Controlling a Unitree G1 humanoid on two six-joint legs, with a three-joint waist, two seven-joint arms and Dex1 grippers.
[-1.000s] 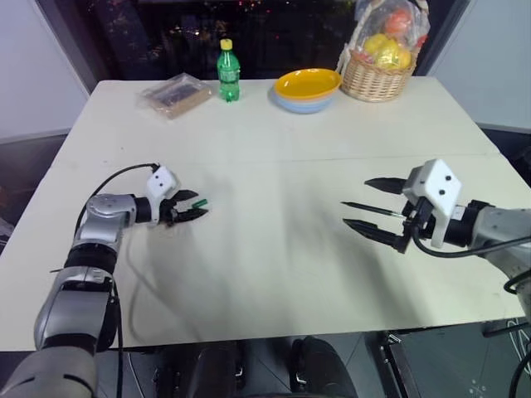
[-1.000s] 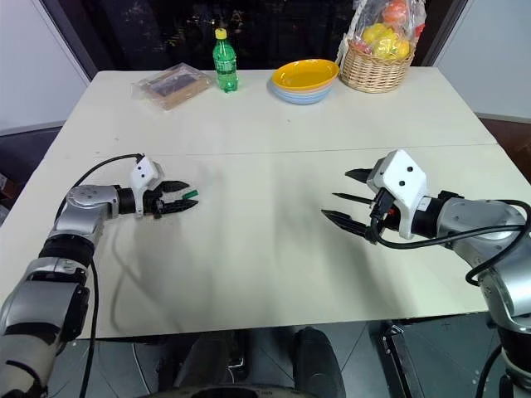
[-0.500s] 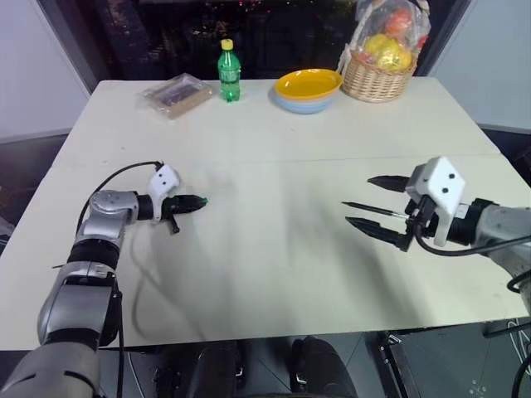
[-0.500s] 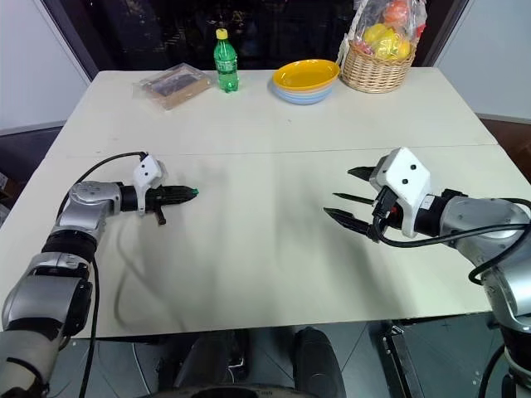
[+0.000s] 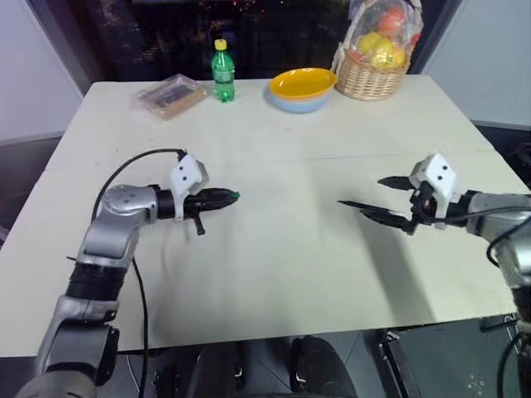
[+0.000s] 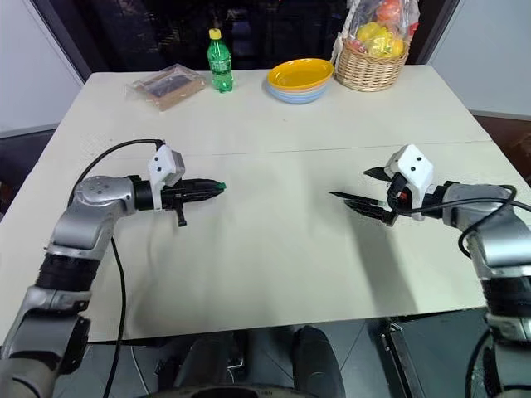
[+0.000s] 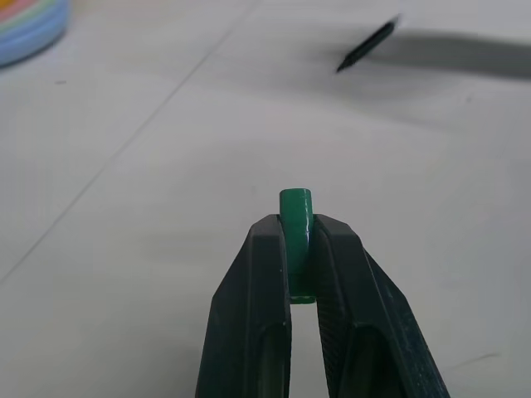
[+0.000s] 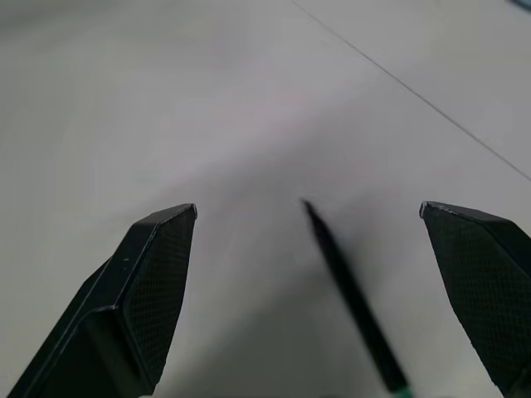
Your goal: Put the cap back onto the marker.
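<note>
Left gripper (image 7: 300, 249) is clamped on the cap (image 7: 295, 217), above the table's (image 5: 274, 265) left half. Right gripper (image 8: 315, 274) stands wide open, marker (image 8: 353, 298) between its fingers, near the right edge; whether held, unclear. Risk: misaligned tip pushes the cap loose.

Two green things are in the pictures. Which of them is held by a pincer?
The small green cap, pinched in the left pincer. The other, the green bottle with a yellow lid, stands untouched at the table's far edge.

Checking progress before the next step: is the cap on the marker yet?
Off. The left gripper pinches the cap; the marker sits apart.
</note>
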